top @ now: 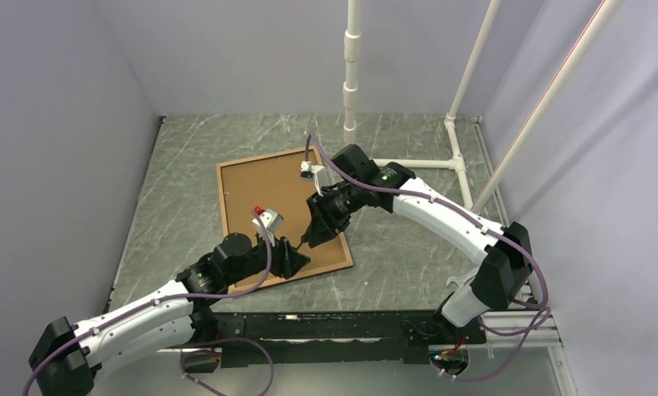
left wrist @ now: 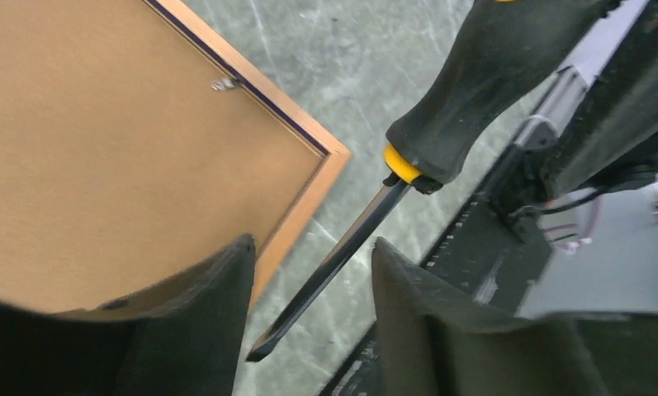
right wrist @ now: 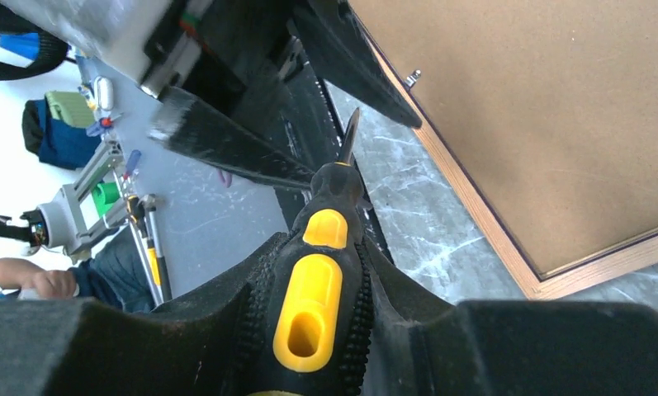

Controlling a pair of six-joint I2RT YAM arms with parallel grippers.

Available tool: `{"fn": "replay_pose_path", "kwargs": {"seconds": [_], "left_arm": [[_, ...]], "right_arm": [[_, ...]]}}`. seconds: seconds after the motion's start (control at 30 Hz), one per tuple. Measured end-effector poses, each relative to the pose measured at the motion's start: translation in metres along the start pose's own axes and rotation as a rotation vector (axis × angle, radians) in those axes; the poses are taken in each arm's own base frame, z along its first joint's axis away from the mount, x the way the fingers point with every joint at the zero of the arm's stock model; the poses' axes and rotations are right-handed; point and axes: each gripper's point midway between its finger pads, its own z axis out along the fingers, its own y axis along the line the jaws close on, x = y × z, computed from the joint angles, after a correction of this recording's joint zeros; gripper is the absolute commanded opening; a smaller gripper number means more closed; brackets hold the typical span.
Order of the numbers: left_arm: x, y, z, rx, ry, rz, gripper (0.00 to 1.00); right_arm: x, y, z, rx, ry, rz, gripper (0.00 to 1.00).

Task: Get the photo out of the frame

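The photo (top: 259, 186) lies face down in the frame (left wrist: 296, 210), brown back up, one corner just beyond the spread fingers of my left gripper (left wrist: 310, 247). My right gripper (right wrist: 319, 256) clamps a screwdriver (left wrist: 474, 91), its blade running between those fingers, beside the frame's edge, over the table (top: 391, 256).

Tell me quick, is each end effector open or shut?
Left end effector: open, gripping nothing.
Right end effector: closed on the screwdriver, around its black-and-yellow handle.
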Motion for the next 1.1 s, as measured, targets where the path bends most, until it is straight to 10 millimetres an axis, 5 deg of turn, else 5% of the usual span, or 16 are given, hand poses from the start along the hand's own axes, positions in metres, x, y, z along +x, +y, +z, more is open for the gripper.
{"fn": "replay_pose_path", "kwargs": {"seconds": [0.1, 0.2, 0.27, 0.33, 0.5, 0.73, 0.9, 1.1], "left_arm": [[0.009, -0.005, 0.003, 0.038, 0.041, 0.011, 0.01], [0.008, -0.031, 0.001, 0.170, 0.044, 0.068, 0.00], [0.006, -0.031, 0.001, 0.172, 0.033, 0.058, 0.00], [0.004, -0.027, 0.001, 0.149, 0.019, 0.022, 0.00], [0.006, -0.015, 0.001, 0.098, -0.008, -0.064, 0.00], [0.005, -0.017, 0.001, 0.102, -0.026, -0.121, 0.00], [-0.001, -0.020, 0.001, 0.118, -0.046, -0.127, 0.00], [-0.004, -0.026, 0.000, 0.150, -0.060, -0.126, 0.00]], "right_arm": [[-0.002, 0.003, 0.000, -0.012, -0.010, 0.003, 0.03], [-0.016, 0.000, 0.004, -0.010, -0.076, 0.011, 0.39], [-0.024, -0.002, 0.007, -0.005, -0.124, 0.040, 0.70], [-0.023, -0.006, 0.010, 0.012, -0.173, 0.084, 0.86], [-0.018, -0.013, 0.010, 0.057, -0.317, 0.206, 0.87], [-0.051, -0.006, 0.005, 0.026, -0.498, 0.289, 0.75], [-0.057, -0.007, 0.016, 0.026, -0.507, 0.314, 0.64], [-0.053, -0.009, 0.034, 0.025, -0.471, 0.335, 0.62]]}}
